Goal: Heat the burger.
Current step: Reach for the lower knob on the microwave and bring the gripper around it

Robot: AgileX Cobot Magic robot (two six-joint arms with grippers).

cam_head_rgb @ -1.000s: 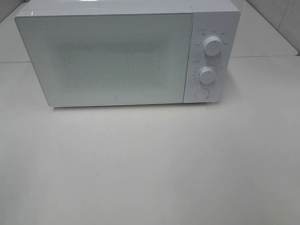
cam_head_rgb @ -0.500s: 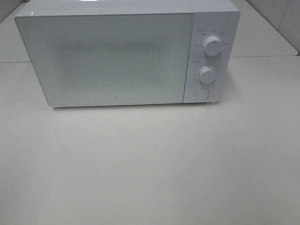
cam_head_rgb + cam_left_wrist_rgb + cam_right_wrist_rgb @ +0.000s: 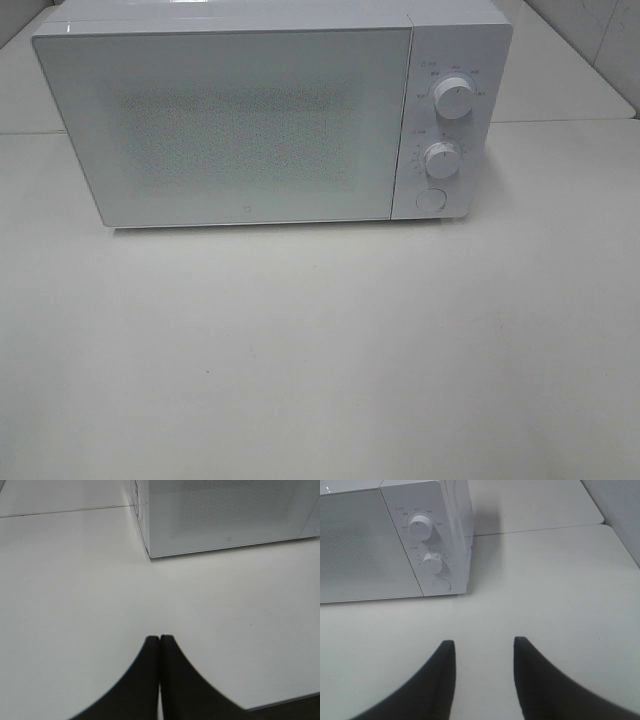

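white table (image 3: 320,350) with microwave (image 3: 250,120); left end effector (image 3: 160,638) pressed together, right end effector (image 3: 484,641) spread.

Plain white surface (image 3: 320,350), evenly lit.
I see a seam (image 3: 560,121) crossing it beyond my right tool (image 3: 484,645), tiled wall (image 3: 610,30) behind.

The microwave (image 3: 275,110) is white, its door (image 3: 235,130) pale grey with a fine dotted mesh pattern, its knobs (image 3: 455,100) white. The table (image 3: 320,350) is plain off-white. Left fingers (image 3: 142,685) and right fingers (image 3: 432,685) are black.
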